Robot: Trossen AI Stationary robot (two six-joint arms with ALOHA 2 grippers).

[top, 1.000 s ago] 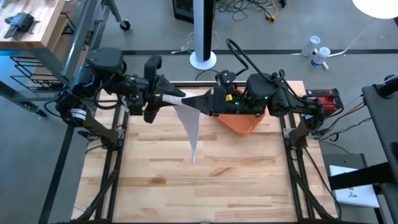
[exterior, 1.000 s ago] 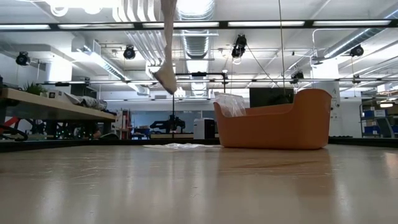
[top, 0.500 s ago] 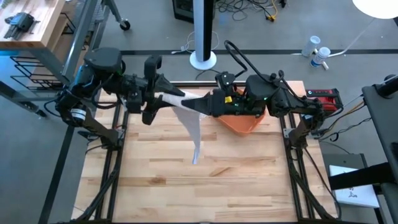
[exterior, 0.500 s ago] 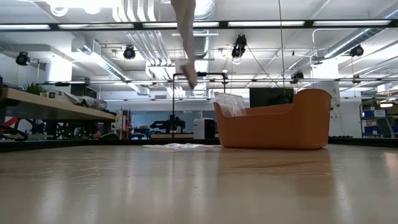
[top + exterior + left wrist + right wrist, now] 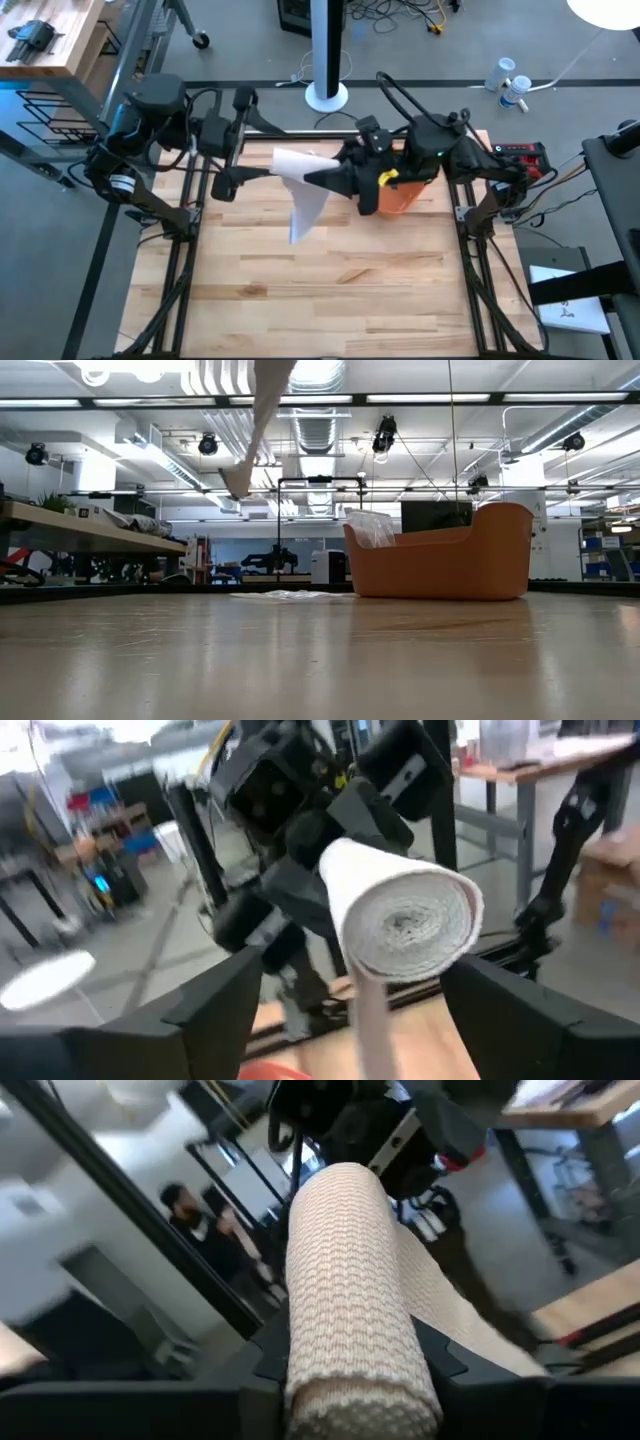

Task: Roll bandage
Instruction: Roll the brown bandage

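I have the left gripper (image 5: 235,170) raised over the worktop's (image 5: 400,290) far edge, its fingers (image 5: 210,1010) spread with nothing between them. The bandage (image 5: 300,165) hangs in the air just beyond them. The right gripper (image 5: 325,178) pinches the roll (image 5: 350,1300), whose long axis points straight toward the left fingers, tail (image 5: 305,215) dangling.

A workshop or lab: exposed ceiling ducts (image 5: 318,422), workbench (image 5: 80,528), floor cables (image 5: 400,14).
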